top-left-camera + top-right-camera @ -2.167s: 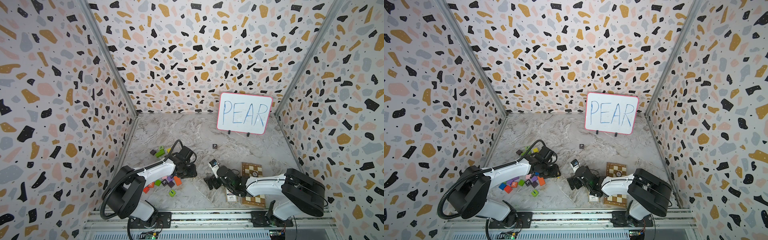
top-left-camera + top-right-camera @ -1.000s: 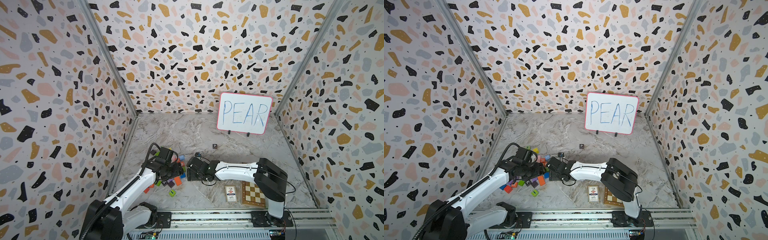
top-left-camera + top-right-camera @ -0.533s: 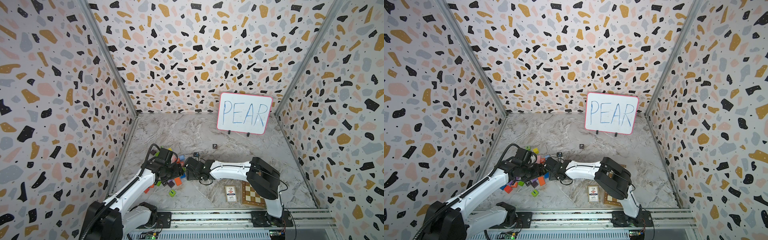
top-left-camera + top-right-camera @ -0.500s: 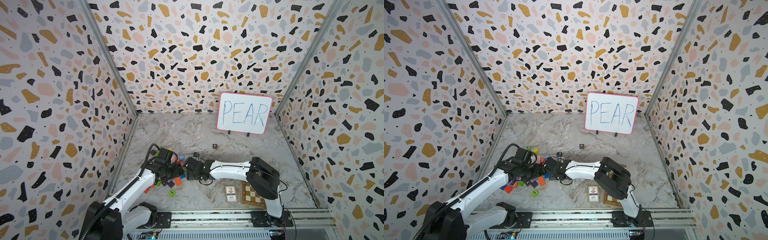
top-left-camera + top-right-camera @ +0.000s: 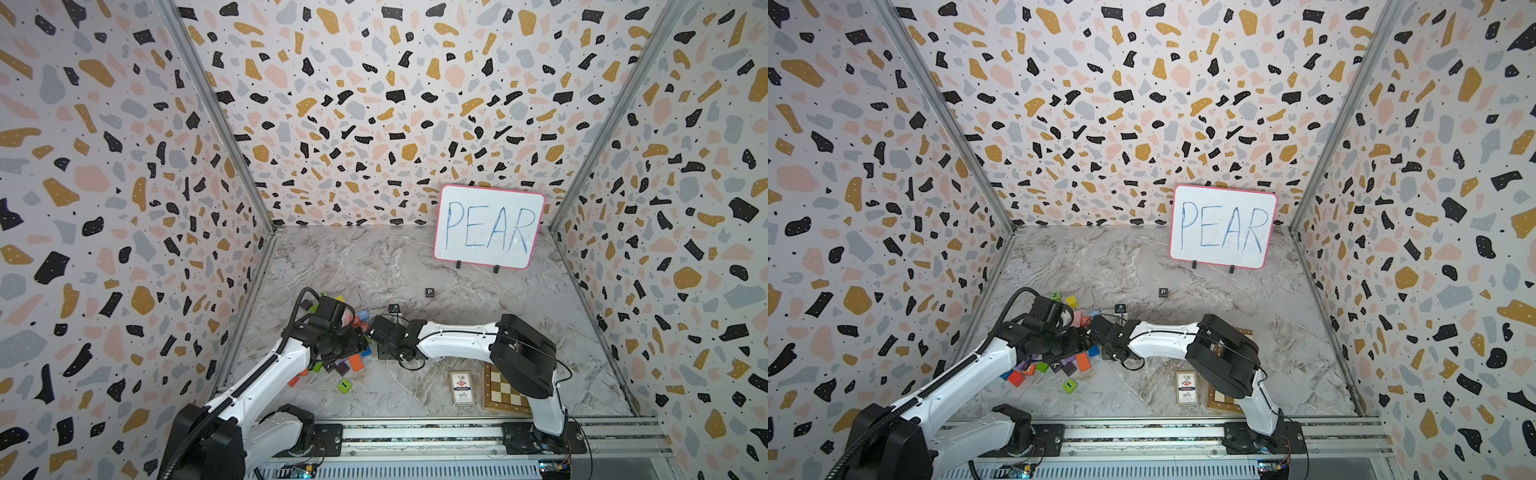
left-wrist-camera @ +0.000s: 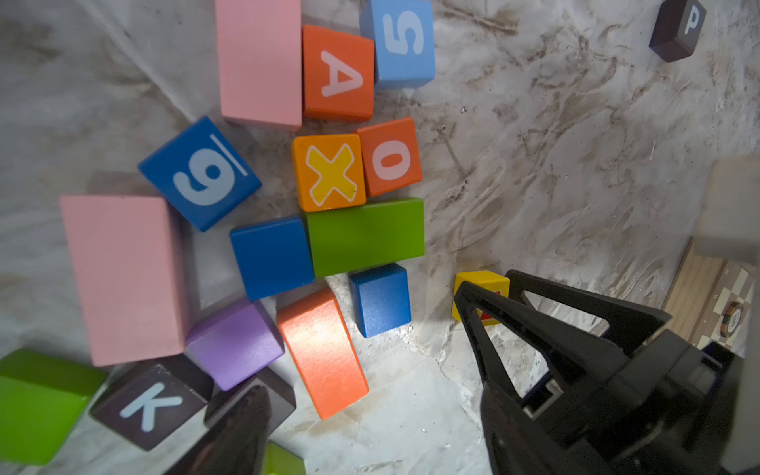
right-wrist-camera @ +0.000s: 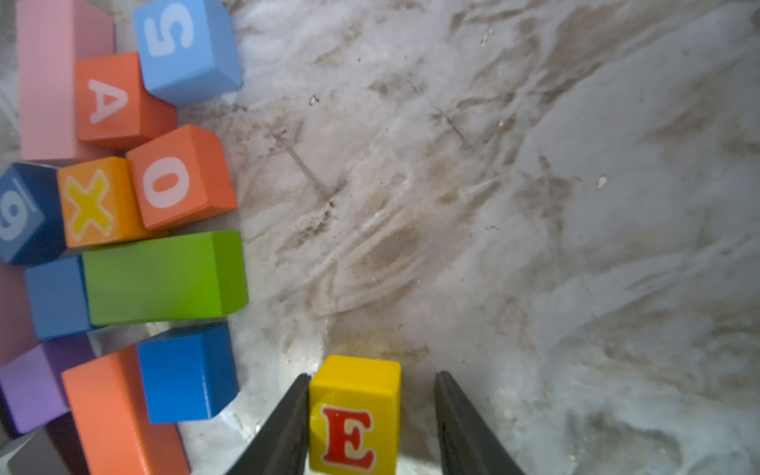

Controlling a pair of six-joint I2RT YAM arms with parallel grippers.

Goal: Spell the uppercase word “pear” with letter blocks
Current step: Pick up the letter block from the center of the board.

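Your right jaws straddle the yellow E block (image 7: pixel 355 415): one finger (image 7: pixel 283 427) touches its side, while the other stands just off the opposite side with a sliver of marble between, so these jaws are released around the block, not clamped on it. The block rests on the surface (image 5: pixel 374 266), red E facing up, just beside a plain blue cube (image 7: pixel 187 372) at the edge of the block pile. Your left jaws hover over that pile, spread wide with nothing between them. Two dark, blurred fingers show in the left wrist view, one near a black K block (image 6: pixel 150 405). Within the pile, the orange A block (image 7: pixel 107 100) lies face up, touching a long pink block (image 6: pixel 259 61) on one side and a light blue 5 block (image 7: pixel 185 45) on the other. The black P block (image 5: pixel 429 292) sits alone, well apart from the pile, between it and a whiteboard (image 5: pixel 489 226) reading PEAR at the back. Near the right arm's base lie a card box (image 5: pixel 461 388) and a small chessboard (image 5: pixel 503 390).
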